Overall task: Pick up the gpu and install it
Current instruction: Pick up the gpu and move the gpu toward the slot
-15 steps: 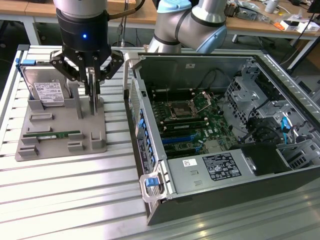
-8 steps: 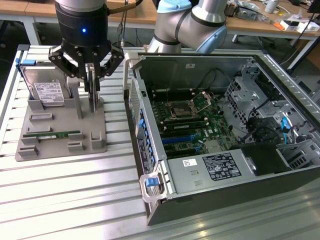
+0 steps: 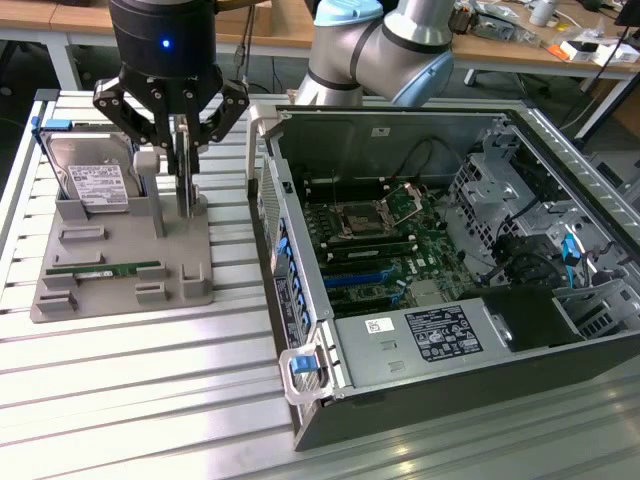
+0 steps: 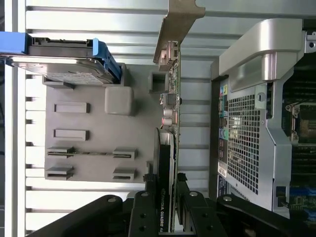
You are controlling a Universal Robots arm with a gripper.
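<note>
Room: wooden workbenches [image 3: 520, 50] are seen behind the cell, cluttered with small parts and cables. Surface: the work is laid out on a table [image 3: 150, 400] of ribbed aluminium slats, bare metal, lightly reflective. The exterior view's right half is taken by an open computer case [image 3: 420, 420], laid on its side, with the motherboard [image 3: 380, 240] exposed and a grey drive cage [image 3: 500, 190] beside it; a blue latch [image 3: 303, 365] is fitted at the near corner. The arm [image 3: 400, 40] is reached over from behind the case. A grey parts fixture [image 3: 120, 260] is set on the slats just beside the case, on the exterior view's left. A silver hard drive [image 3: 95, 180] with a white label is leaned in the fixture's far slot. The gpu [image 3: 184, 185] is stood on edge at the fixture side nearest the case, silver bracket end pointed away from the wrist camera, and is pinched across its black cooler face by the gripper [image 3: 182, 135]. Whether the card is clear of its slot cannot be told. A green memory stick [image 3: 105, 270] is seated on its long edge near the fixture's front.
</note>
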